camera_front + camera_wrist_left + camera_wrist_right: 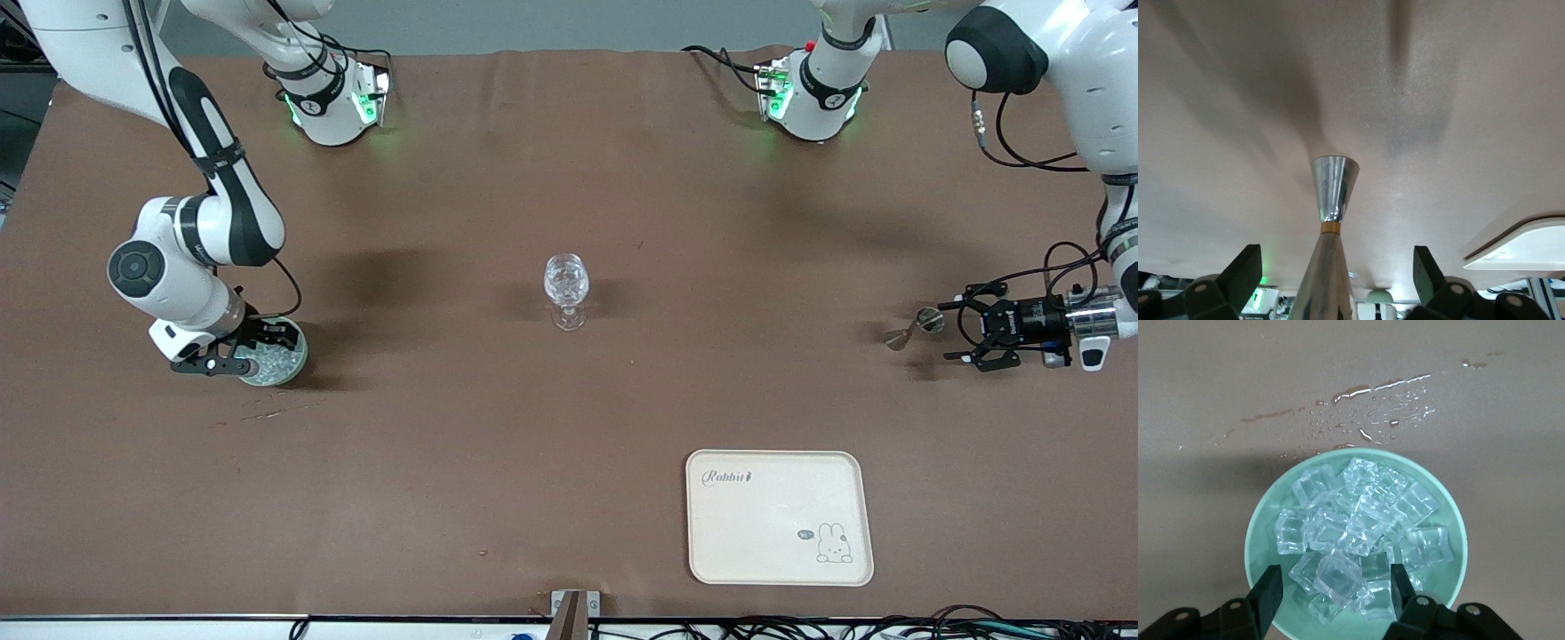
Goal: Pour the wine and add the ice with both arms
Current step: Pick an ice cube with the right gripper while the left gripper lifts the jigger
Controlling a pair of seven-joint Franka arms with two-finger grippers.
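The right gripper (1336, 587) hangs spread over one ice (1338, 577) cube in the bowl (293, 356); next it must pinch it. The left gripper (969, 333), spread, moves in towards the metal cup (916, 327).

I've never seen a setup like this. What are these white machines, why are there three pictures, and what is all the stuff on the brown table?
These are two white jointed robot arms, each ending in a dark two-finger gripper. One picture looks down from a high camera facing them; the other two come from cameras on their wrists.

The right gripper hangs open over a mint-green bowl of small clear ice cubes, holding nothing. The left gripper is open just short of a shiny metal double-cone measuring cup standing on the brown table.

Mid-table stands a clear stemmed glass. Nearer the high camera lies a cream rectangular tray with a rabbit drawing.
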